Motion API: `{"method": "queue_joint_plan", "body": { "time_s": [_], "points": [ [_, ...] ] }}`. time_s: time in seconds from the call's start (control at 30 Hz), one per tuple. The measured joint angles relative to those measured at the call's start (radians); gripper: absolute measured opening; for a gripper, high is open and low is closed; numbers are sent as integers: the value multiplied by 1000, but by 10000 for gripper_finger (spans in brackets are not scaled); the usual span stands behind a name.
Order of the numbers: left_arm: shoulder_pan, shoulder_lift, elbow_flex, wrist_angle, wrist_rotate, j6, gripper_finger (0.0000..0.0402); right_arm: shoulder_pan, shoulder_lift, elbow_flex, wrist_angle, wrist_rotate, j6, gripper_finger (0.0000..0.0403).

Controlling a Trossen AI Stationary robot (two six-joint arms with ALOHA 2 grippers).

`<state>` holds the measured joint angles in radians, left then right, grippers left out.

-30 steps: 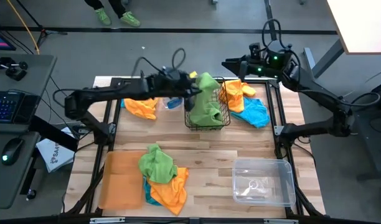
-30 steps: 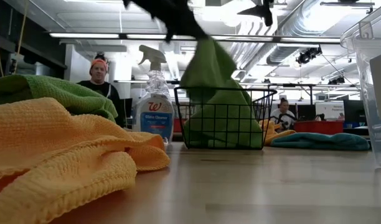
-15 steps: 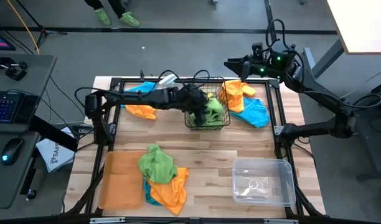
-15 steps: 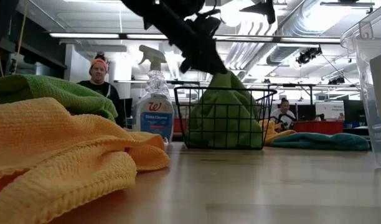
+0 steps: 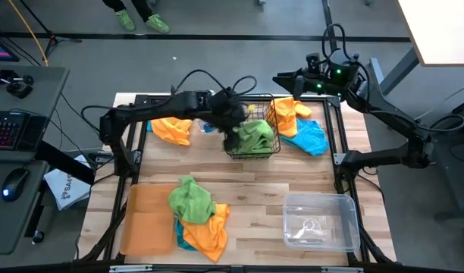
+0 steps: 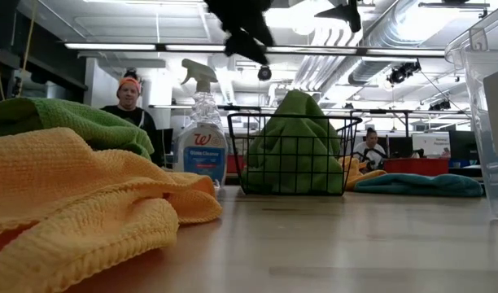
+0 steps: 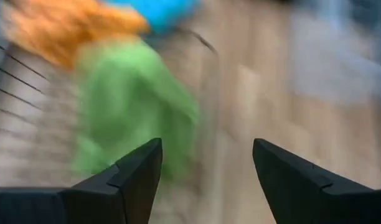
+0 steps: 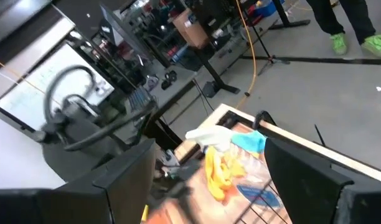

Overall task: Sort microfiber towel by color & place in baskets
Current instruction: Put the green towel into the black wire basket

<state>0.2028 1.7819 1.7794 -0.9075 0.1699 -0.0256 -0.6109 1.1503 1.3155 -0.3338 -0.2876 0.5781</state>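
Sorting barely begun, judged from the present layout. Taking the black wire basket (image 5: 254, 130) as landmark: nearest the front edge, well in front of it and to the left, a heap of unsorted cloths with a green towel (image 5: 190, 197) on top, an orange towel (image 5: 209, 227) beneath and a sliver of blue cloth (image 5: 184, 241) at its lower edge, overlapping the orange-brown tray (image 5: 145, 218), which otherwise carries nothing. Well in front of the basket to the right, the clear plastic bin (image 5: 319, 221), holding no cloth. Inside the basket, one green towel (image 5: 256, 135), lying loose and bulging above the rim in the low view. Just over the basket's left edge, the left gripper (image 7: 206, 180), fingers spread and gripping nothing. Left of the basket, an orange towel and a blue towel, with the spray bottle (image 6: 200, 130) between them and the basket. Right of the basket, touching its wall, an orange towel (image 5: 286, 115) and a blue towel (image 5: 310, 136). Beyond the basket's right rear, the right gripper (image 5: 279, 77), waiting above the table's far edge, fingers spread. Count: three containers; green towels two; orange three; blue three, as far as visible. Placed: one. Remaining: at least seven.
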Motion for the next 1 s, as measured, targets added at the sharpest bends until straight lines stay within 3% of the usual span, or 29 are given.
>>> {"method": "queue_joint_plan", "body": {
  "time_s": [0.1, 0.3, 0.43, 0.7, 1.0],
  "points": [
    [-34, -90, -54, -80, 87, -4, 235, 0, 0, 0, -39, -1, -23, 295],
    [-141, -337, -331, -25, 83, -63, 225, 0, 0, 0, -118, -1, -63, 295],
    [-262, -414, -519, -7, 30, -53, 223, 0, 0, 0, -144, -1, -90, 295],
    [-402, -244, -607, 26, -8, 105, 222, 0, 0, 0, -148, -2, -90, 295],
    [-422, -65, -615, 11, -45, 153, 222, 0, 0, 0, -148, -3, -90, 295]
  ]
}}
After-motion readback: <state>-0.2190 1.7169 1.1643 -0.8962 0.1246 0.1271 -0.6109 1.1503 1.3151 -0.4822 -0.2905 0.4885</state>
